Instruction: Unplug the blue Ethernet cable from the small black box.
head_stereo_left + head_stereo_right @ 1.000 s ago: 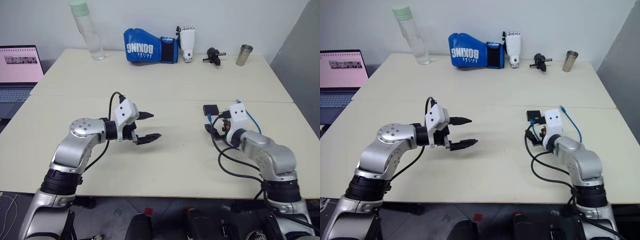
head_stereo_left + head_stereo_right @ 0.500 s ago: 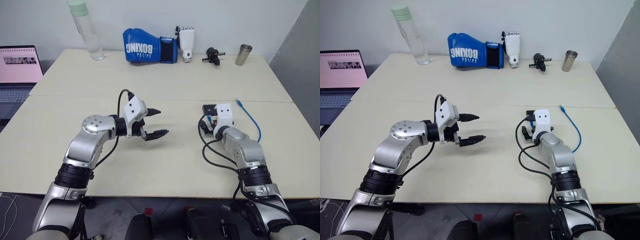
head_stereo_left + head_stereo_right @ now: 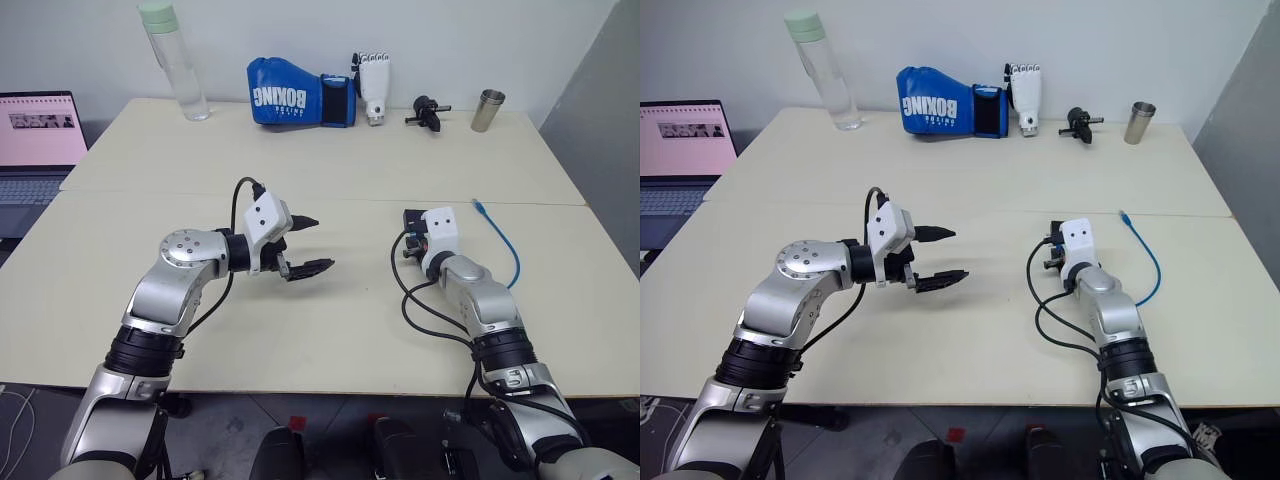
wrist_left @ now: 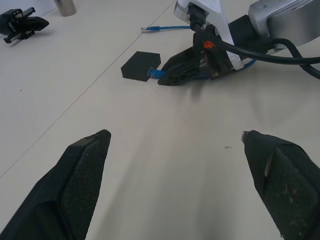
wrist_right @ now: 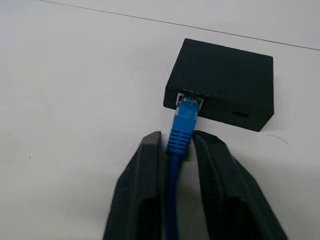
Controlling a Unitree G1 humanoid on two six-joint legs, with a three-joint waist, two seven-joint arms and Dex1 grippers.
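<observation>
One blue Ethernet cable [image 5: 180, 131], one small black box [image 5: 225, 90]

White "BOXING" lettering on the blue boxing glove [image 3: 300, 93] at the table's far edge

Two cream-coloured tables [image 3: 300, 150] are butted together, the seam between them running side to side across the work surface. A plain white wall [image 3: 450, 40] stands directly behind the far edge. A grey panel [image 3: 610, 110] rises at the right. The floor [image 3: 230, 425] under the near edge is dark grey. Lighting is even, with soft shadows.
</observation>
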